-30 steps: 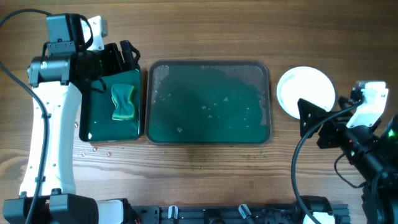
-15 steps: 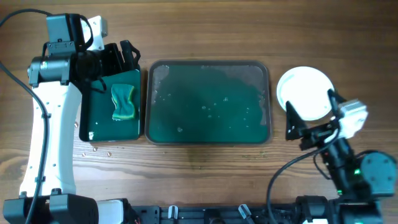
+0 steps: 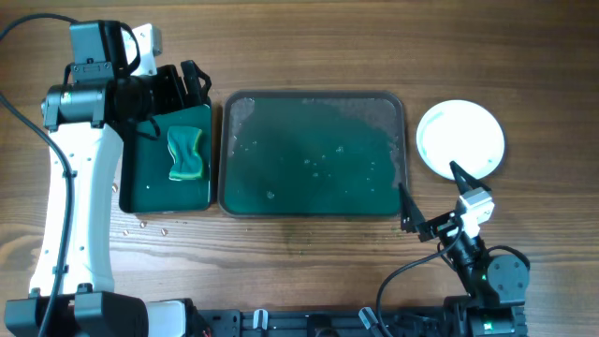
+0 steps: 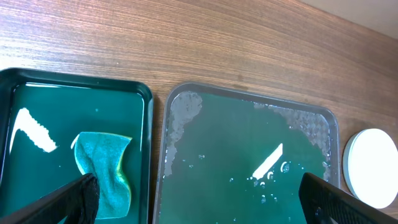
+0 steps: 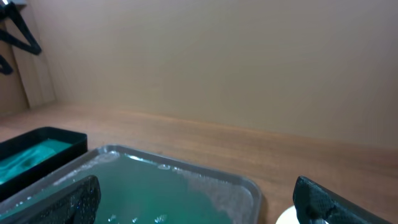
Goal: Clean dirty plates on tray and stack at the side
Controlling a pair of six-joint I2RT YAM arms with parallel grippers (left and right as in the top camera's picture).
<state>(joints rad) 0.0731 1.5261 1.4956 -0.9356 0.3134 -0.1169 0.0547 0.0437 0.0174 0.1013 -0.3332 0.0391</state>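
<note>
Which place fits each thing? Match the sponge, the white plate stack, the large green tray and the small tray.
1 sponge
2 white plate stack
3 large green tray
4 small tray

A in the middle, wet with droplets
B inside the small tray
C left of the large green tray
D on the table, right of the large green tray

Pairs: 1-B, 2-D, 3-A, 4-C

Two trays [image 3: 281,140] [image 3: 150,183], one sponge [image 3: 185,154], one plate stack [image 3: 460,139].

Right of the large dark green rectangular tray [image 3: 314,213], the round white plates [image 3: 460,139] cannot be counted; both wrist views crop them.
</note>
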